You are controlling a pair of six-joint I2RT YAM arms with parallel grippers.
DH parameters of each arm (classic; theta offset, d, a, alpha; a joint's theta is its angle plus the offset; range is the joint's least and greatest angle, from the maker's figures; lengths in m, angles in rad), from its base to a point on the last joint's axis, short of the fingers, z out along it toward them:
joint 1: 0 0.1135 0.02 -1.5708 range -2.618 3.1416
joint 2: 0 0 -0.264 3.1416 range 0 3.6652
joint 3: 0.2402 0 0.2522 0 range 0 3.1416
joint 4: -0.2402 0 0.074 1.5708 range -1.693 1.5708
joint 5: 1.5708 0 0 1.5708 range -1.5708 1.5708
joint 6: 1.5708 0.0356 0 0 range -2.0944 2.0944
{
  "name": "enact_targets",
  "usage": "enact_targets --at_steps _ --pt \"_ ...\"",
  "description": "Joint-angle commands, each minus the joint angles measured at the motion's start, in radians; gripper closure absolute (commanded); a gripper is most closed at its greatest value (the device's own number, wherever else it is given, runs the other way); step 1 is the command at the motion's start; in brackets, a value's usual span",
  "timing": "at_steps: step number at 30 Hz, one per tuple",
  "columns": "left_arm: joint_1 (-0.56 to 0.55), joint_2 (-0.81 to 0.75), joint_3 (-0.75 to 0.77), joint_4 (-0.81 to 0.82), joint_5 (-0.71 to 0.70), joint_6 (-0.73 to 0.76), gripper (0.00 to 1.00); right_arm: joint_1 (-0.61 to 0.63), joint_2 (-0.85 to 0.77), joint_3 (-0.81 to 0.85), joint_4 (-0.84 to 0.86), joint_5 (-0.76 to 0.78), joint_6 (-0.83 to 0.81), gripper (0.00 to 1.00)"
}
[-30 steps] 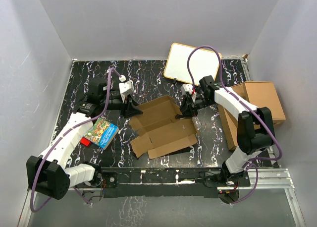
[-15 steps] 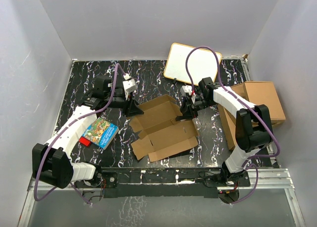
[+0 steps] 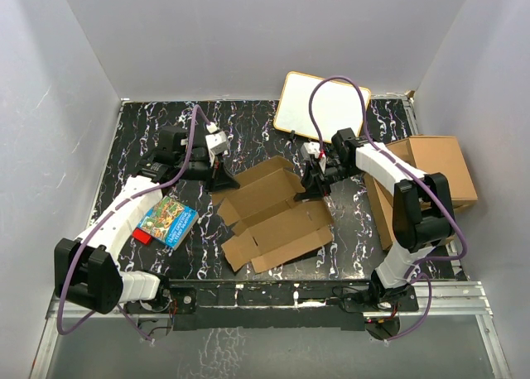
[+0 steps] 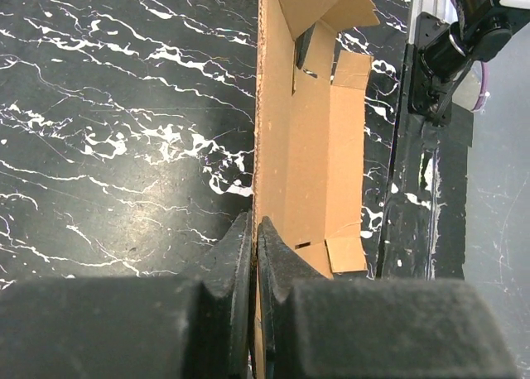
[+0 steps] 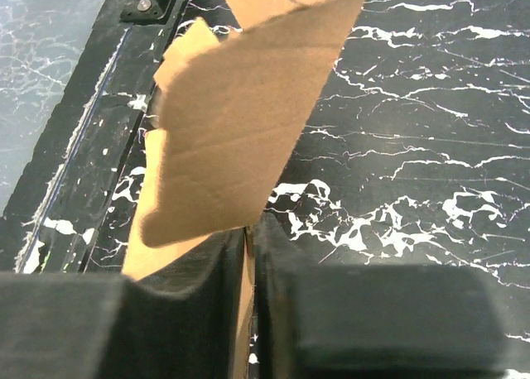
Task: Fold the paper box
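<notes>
The paper box (image 3: 273,213) is a brown die-cut cardboard piece, partly unfolded, in the middle of the black marbled table. My left gripper (image 3: 225,183) is at its far-left wall and is shut on that edge. In the left wrist view the fingers (image 4: 255,222) pinch the thin cardboard wall (image 4: 306,131) that runs away from them. At the box's far-right flap, my right gripper (image 3: 313,186) is starting to open around the cardboard. The right wrist view shows its jaws (image 5: 248,226) still around the flap's edge, with a bent flap (image 5: 240,122) rising above them.
A blue picture book (image 3: 168,222) lies left of the box on a red item (image 3: 142,237). A white board (image 3: 319,106) leans at the back. Stacked larger cardboard boxes (image 3: 431,176) stand at the right edge. The table's near rail (image 3: 273,292) runs in front.
My left gripper has closed on the box's left wall. The box has shifted slightly. The right gripper is starting to open.
</notes>
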Motion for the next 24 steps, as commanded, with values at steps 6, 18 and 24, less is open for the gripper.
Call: enact_targets --at_steps 6,18,24 --pt "0.002 -0.147 -0.085 0.086 -0.113 -0.226 1.00 -0.108 -0.067 0.081 0.048 0.008 0.114 0.48" --pt "-0.001 -0.325 -0.221 0.149 -0.370 -0.635 1.00 -0.162 -0.494 -0.384 0.765 0.225 0.712 0.14" --pt "0.000 -0.304 -0.210 0.127 -0.397 -0.619 1.00 -0.228 -0.478 -0.382 0.850 0.336 0.839 0.14"
